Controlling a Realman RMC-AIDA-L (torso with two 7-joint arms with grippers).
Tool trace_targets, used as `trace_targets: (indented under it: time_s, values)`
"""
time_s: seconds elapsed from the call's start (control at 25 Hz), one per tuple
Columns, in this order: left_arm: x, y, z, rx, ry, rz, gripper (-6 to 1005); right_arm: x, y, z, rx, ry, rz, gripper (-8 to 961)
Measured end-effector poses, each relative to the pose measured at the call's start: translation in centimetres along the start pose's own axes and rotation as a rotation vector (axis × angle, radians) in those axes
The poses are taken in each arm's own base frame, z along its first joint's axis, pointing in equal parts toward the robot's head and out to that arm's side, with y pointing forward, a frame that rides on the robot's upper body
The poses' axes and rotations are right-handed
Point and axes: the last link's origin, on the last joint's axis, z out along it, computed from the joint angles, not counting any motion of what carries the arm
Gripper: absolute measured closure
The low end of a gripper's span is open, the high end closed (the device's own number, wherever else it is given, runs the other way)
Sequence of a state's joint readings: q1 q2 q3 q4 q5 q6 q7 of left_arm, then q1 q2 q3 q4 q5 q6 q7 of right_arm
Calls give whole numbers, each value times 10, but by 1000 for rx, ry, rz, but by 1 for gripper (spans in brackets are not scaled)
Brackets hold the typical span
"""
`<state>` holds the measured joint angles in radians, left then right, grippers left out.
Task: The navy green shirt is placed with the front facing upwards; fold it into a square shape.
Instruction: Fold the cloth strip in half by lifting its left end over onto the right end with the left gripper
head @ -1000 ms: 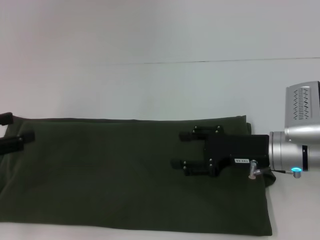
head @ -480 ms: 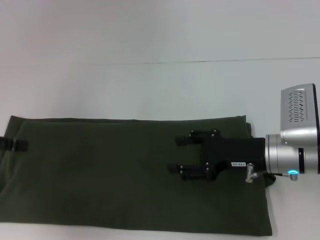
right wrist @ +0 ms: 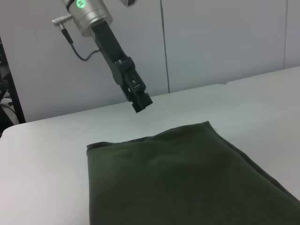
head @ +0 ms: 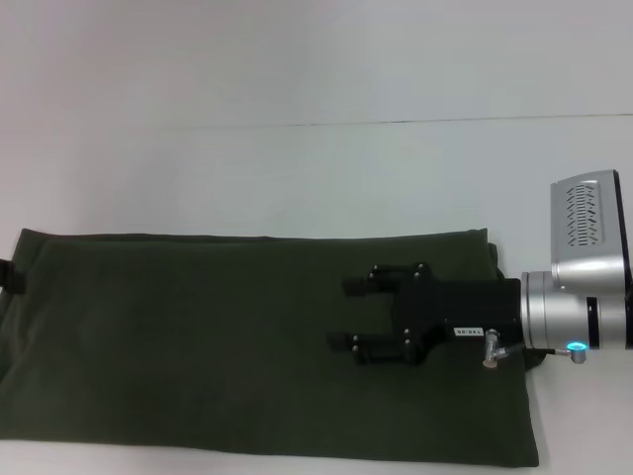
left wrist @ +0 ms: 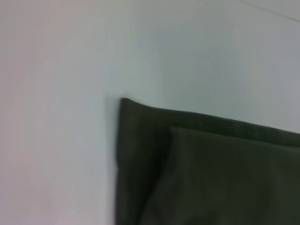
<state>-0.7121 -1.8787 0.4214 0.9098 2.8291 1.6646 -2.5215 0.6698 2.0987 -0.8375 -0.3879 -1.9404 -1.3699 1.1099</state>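
The navy green shirt [head: 198,346] lies on the white table as a long folded strip, with only plain green fabric showing. No lettering or collar is in sight. My right gripper [head: 351,315] is open and empty, over the right part of the strip, fingers pointing left. My left gripper [head: 5,277] shows only as a black tip at the left edge, by the shirt's left end. In the right wrist view the left gripper [right wrist: 139,101] hangs in the air beyond the far end of the shirt [right wrist: 178,178]. The left wrist view shows a layered corner of the shirt [left wrist: 211,173].
The white table [head: 297,178] runs far behind the shirt, with a thin seam line [head: 396,122] across it. The shirt's near edge lies close to the bottom of the head view. A grey wall [right wrist: 225,42] stands behind the table in the right wrist view.
My right gripper has moved left over the shirt, still open. My left gripper has drawn back to the left, almost out of the head view.
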Motion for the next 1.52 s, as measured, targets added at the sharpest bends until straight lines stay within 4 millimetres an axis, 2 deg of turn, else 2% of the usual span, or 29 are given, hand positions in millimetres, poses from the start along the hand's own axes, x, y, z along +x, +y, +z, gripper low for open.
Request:
trace_targets:
  time_s: [0.28, 0.56, 1.52]
  values:
    - [-3, -12, 16, 70, 19, -15, 157, 0, 1, 1, -6, 0, 2, 176]
    - [-6, -13, 29, 124, -5, 101, 162, 1, 1, 4, -5, 6, 10, 177]
    - [-12, -12, 44, 136, -32, 151, 181, 0, -3, 7, 12, 17, 5, 177]
